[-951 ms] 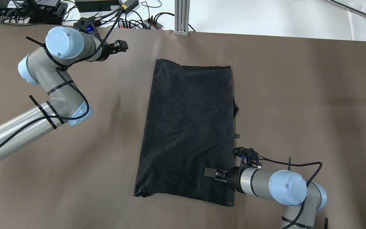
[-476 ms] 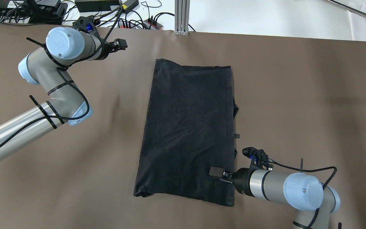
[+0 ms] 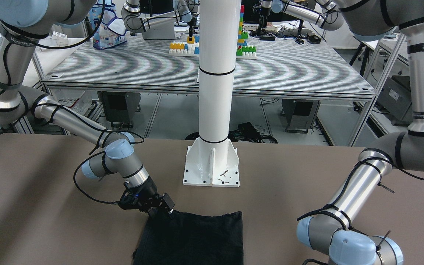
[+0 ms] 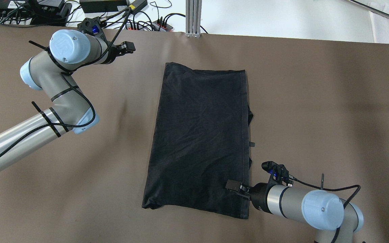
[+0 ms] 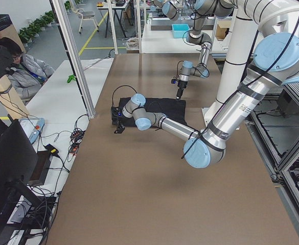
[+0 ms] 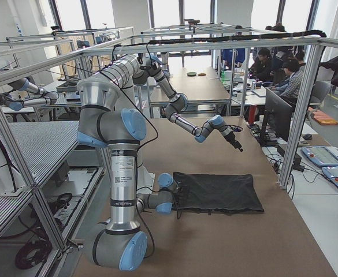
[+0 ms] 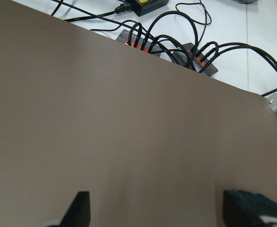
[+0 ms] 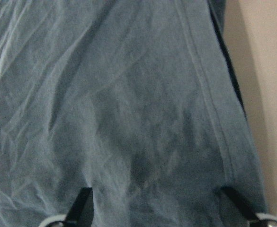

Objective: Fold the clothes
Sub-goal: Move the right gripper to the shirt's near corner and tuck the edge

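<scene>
The black garment point(image 4: 201, 141) lies flat on the brown table point(image 4: 316, 101) as a long folded rectangle; it also shows in the front view point(image 3: 197, 239). My right gripper point(image 4: 233, 185) is open and empty, low over the garment's near right corner. In the right wrist view the fingers point(image 8: 81, 205) stand apart above wrinkled cloth point(image 8: 129, 94) and its hemmed edge. My left gripper point(image 4: 128, 47) is open and empty over bare table near the far edge, left of the garment. The left wrist view shows its fingers point(image 7: 79, 210) apart over bare table.
Power strips and cables point(image 4: 147, 25) lie past the table's far edge, beside an aluminium post point(image 4: 193, 17). The white pillar point(image 3: 215, 73) stands on its base plate point(image 3: 212, 169) at the robot's side of the table. People sit beyond the far side point(image 6: 290, 72).
My right gripper has drawn back toward the garment's right edge, still open. The garment and my left arm have hardly moved.
</scene>
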Robot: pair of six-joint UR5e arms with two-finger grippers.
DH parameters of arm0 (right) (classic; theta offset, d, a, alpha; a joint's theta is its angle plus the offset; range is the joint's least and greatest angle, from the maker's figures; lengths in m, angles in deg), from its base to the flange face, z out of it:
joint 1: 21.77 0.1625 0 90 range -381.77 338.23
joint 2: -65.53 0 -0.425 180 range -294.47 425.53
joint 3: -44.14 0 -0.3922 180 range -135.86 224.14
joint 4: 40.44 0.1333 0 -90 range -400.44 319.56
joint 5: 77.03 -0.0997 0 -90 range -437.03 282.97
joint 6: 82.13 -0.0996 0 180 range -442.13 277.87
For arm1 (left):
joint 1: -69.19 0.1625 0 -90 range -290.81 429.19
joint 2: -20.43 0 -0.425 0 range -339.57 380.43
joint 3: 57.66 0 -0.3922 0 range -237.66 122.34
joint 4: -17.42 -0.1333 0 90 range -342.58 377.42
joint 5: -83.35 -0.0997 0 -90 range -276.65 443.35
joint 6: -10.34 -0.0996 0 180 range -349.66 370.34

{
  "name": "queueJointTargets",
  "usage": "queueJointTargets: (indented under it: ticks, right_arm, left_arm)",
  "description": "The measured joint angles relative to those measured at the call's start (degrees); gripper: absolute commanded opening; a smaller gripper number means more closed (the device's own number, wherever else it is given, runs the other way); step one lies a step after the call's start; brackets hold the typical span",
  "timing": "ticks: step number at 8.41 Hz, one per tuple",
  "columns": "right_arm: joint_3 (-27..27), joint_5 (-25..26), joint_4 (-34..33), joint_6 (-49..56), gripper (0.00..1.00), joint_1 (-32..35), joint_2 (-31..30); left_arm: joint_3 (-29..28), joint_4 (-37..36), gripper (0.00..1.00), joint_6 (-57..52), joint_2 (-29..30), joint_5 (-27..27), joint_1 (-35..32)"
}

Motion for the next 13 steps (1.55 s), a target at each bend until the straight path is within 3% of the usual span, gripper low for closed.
queueJointTargets:
  ticks: [2, 3, 5, 6, 13]
  right_arm:
    - [1.4, 1.6, -0.2, -0.1, 0.91, -1.1, 1.2]
    - [1.9, 1.9, -1.0, -0.2, 0.74, -1.3, 2.3]
    - [2.3, 2.2, -4.9, -0.5, 0.16, -1.3, 5.7]
    - [2.3, 2.3, -7.1, -1.4, 0.0, -1.2, 7.2]
    - [3.7, 4.4, -9.1, -2.2, 0.0, 0.2, 10.3]
  left_arm:
    - [0.0, 0.0, 1.0, 0.0, 0.0, 0.0, 0.0]
    - [0.0, 0.1, 1.0, 0.0, -0.1, 0.0, 0.0]
    - [0.0, 0.1, 1.0, 0.0, -0.1, 0.0, 0.1]
    - [0.0, 0.1, 1.0, -0.1, -0.1, 0.0, 0.1]
    - [-1.8, 0.1, 1.0, 0.0, 1.9, 0.2, 0.0]
